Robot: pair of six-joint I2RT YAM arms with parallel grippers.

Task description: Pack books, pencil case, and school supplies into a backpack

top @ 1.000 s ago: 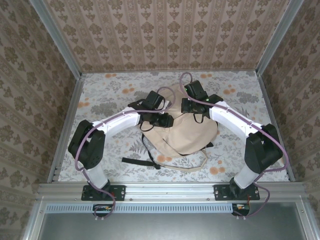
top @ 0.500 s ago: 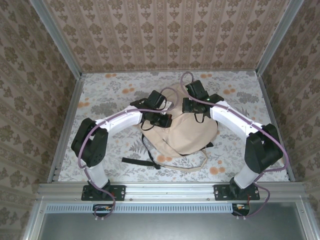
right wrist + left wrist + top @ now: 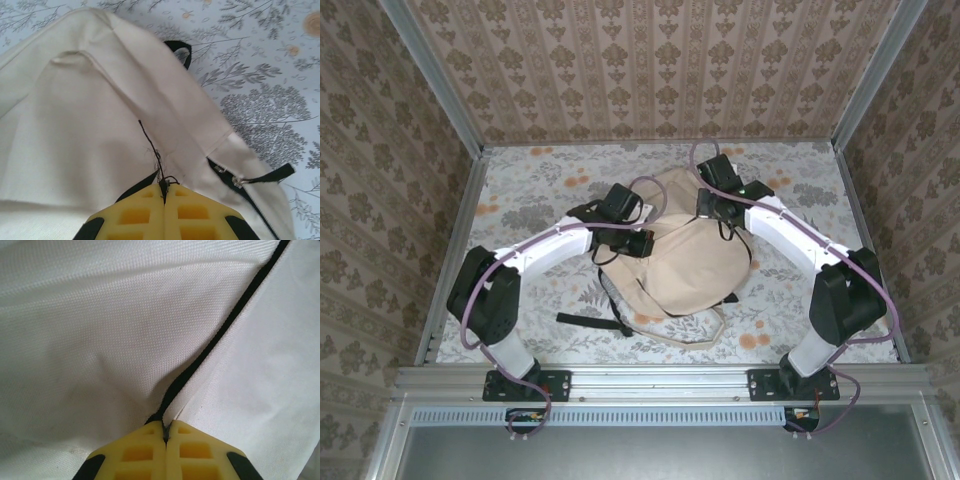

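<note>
The cream-beige backpack (image 3: pixel 695 268) lies mid-table with its far top edge pulled up between the two arms. My left gripper (image 3: pixel 642 243) is shut on the backpack's black trim (image 3: pixel 220 335), which runs straight into the closed yellow fingertips (image 3: pixel 150 450). My right gripper (image 3: pixel 718 210) is shut on a black edge and loose thread of the canvas (image 3: pixel 75 140). A partly open black zipper (image 3: pixel 235 182) shows just right of it. The books, the pencil case and the school supplies are hidden or out of view.
A black strap (image 3: pixel 588 320) and a beige strap (image 3: pixel 705 335) trail from the bag toward the near edge. The floral tabletop (image 3: pixel 535 195) is bordered by metal rails (image 3: pixel 455 240) and wallpapered walls on three sides.
The left gripper closed on the trim. Both grippers then moved slightly apart, holding the backpack.
</note>
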